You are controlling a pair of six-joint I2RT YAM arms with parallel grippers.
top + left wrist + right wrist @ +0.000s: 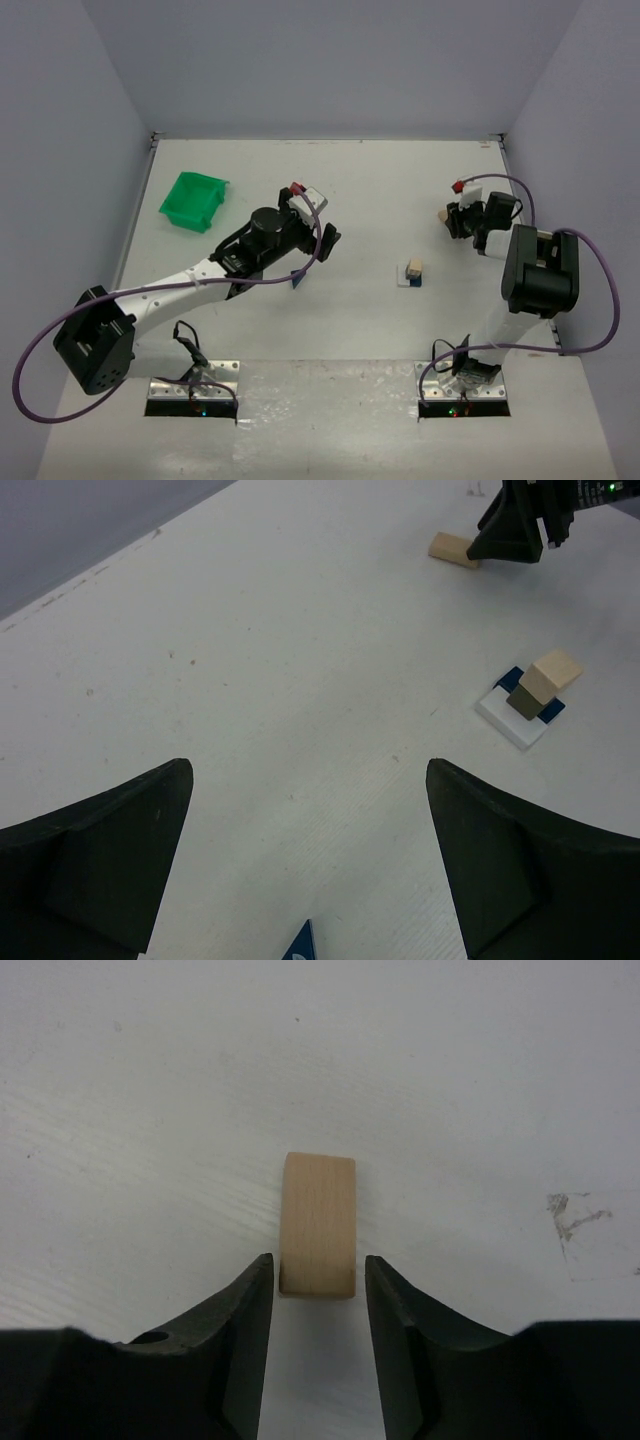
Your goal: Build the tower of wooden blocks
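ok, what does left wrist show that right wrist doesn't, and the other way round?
Left wrist only: the part-built tower, a tan cube on a dark grey block over blue and white pieces; a blue wedge tip at the bottom edge; the left pincer, wide open.
Right wrist only: a scuff mark, and the narrow gaps either side of the block.
Both: the loose tan block lying flat at the right pincer, on the white table.

Open table [350,190] across the middle, small block stack [413,272] right of centre, green bin [193,200] far left.
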